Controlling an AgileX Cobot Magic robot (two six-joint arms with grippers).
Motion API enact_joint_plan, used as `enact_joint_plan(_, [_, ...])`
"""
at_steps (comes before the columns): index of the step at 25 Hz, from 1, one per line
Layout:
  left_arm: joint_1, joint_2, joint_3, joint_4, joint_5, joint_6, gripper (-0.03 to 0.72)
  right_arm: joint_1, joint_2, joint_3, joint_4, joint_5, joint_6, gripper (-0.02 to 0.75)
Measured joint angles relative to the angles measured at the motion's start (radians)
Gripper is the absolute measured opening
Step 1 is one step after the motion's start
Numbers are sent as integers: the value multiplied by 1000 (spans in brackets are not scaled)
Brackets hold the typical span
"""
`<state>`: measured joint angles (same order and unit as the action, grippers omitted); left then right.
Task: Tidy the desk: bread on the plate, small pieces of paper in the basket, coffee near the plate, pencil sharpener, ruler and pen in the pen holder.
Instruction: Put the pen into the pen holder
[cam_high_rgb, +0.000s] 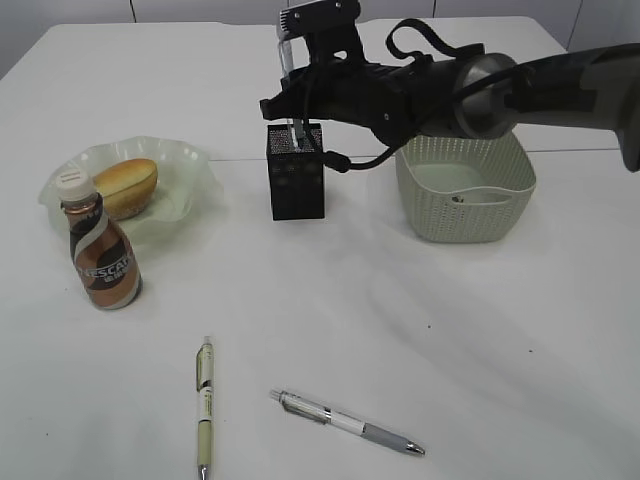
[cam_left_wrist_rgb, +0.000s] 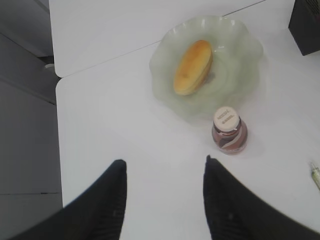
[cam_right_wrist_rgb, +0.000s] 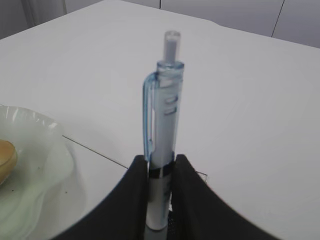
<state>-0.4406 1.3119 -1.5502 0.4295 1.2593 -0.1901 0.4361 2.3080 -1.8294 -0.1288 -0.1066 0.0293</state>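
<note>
On the white counter (cam_high_rgb: 480, 330), the right pincer (cam_right_wrist_rgb: 161, 172) hovers at the upper middle of the exterior frame, above the black pen holder (cam_high_rgb: 297, 178), and it clenches a clear blue pen (cam_right_wrist_rgb: 162, 117) upright by its lower barrel. To do this step well, I think the pen tip should go down straight inside the mesh walls before the narrow grip is loosened. The left pincer (cam_left_wrist_rgb: 164, 192) is about half open and empty, over bare counter below the plate (cam_left_wrist_rgb: 240, 65).
</note>
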Motion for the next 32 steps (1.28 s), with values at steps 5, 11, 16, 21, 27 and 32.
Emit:
enact_joint_plan(5, [0, 0, 0, 2, 0, 0, 368, 0, 2, 0, 0, 17, 0, 160])
enact_joint_plan(11, [0, 0, 0, 4, 0, 0, 368, 0, 2, 0, 0, 17, 5, 323])
enact_joint_plan(16, [0, 0, 0, 4, 0, 0, 368, 0, -11, 0, 2, 70, 23, 354])
enact_joint_plan(21, [0, 0, 0, 6, 0, 0, 368, 0, -99, 0, 49, 249, 48, 353])
enact_joint_plan(27, [0, 0, 0, 6, 0, 0, 368, 0, -251, -5, 148, 608, 53, 340])
enact_joint_plan(32, [0, 0, 0, -24, 0, 0, 368, 2, -322, -5, 166, 940, 22, 335])
